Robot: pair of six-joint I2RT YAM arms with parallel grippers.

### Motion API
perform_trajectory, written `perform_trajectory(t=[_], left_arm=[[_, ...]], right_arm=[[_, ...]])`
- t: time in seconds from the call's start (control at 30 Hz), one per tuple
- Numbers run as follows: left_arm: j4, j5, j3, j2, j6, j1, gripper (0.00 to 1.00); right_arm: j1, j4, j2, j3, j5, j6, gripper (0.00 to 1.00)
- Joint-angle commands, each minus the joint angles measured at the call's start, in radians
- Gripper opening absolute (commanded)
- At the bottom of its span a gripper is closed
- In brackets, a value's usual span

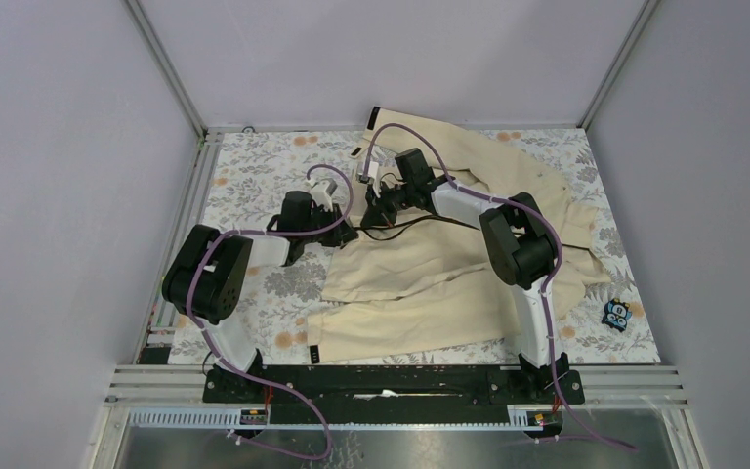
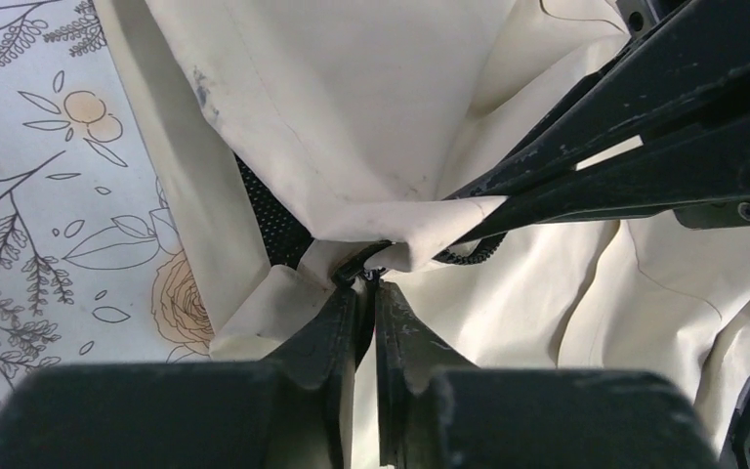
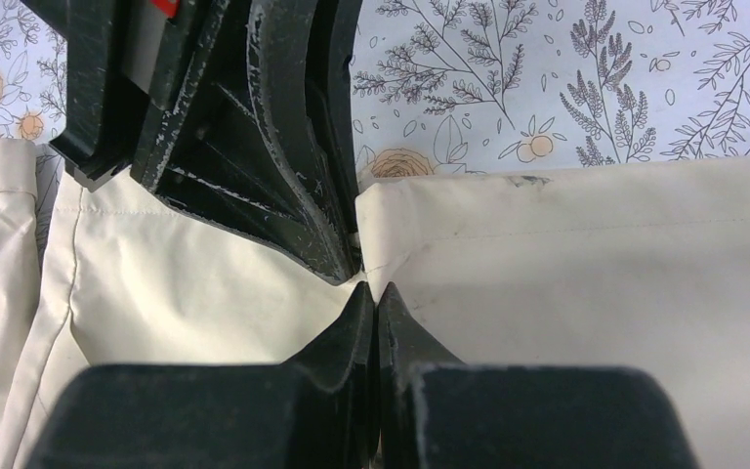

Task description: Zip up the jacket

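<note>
Pale grey walls close in a table spread with a floral tablecloth (image 1: 254, 186), matte and flat, showing its print on the left. Next comes the left claw (image 2: 366, 290), its 2 fingers pressed nearly together on a folded corner of the jacket (image 1: 420, 283), where a dark bit of zipper (image 2: 363, 272) peeps out at the tips. Just beside it, the right claw (image 3: 372, 298) is clamped on the neighbouring cream edge, so the 2 claws almost touch. The jacket itself sprawls across the middle and right of the table: soft cream-beige cloth, rumpled, with stitched seams, a few grey scuffs and black mesh lining (image 2: 269, 220) showing under a flap. To my eye they are at the bottom end, lining up the 2 halves. Doing it well means holding both edges taut and level so the pin seats before anything slides. Far right sits a small blue-and-black object (image 1: 616, 313).
</note>
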Motion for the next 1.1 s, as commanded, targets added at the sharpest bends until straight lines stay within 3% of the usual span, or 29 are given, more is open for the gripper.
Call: perform_trajectory(t=[0.0, 0.2, 0.37, 0.6, 0.87, 1.07], left_arm=[[0.094, 0.022, -0.03, -0.017, 0.021, -0.001, 0.03], [0.259, 0.038, -0.079, -0.031, 0.07, -0.011, 0.0], [0.355, 0.136, -0.103, -0.032, 0.144, -0.023, 0.0], [0.28, 0.252, -0.106, -0.074, 0.325, -0.045, 0.0], [0.309, 0.237, -0.077, -0.05, 0.325, -0.029, 0.0], [0.371, 0.258, -0.069, -0.019, 0.259, -0.028, 0.0]], right_arm=[[0.002, 0.03, -0.013, 0.013, -0.063, 0.013, 0.0], [0.002, 0.049, -0.02, -0.002, -0.08, 0.01, 0.0], [0.001, 0.05, -0.02, -0.011, -0.119, -0.011, 0.0], [-0.012, 0.051, -0.045, -0.055, -0.224, -0.077, 0.0], [-0.015, 0.048, -0.06, -0.075, -0.266, -0.103, 0.0], [-0.009, 0.032, -0.029, -0.029, -0.215, -0.06, 0.0]])
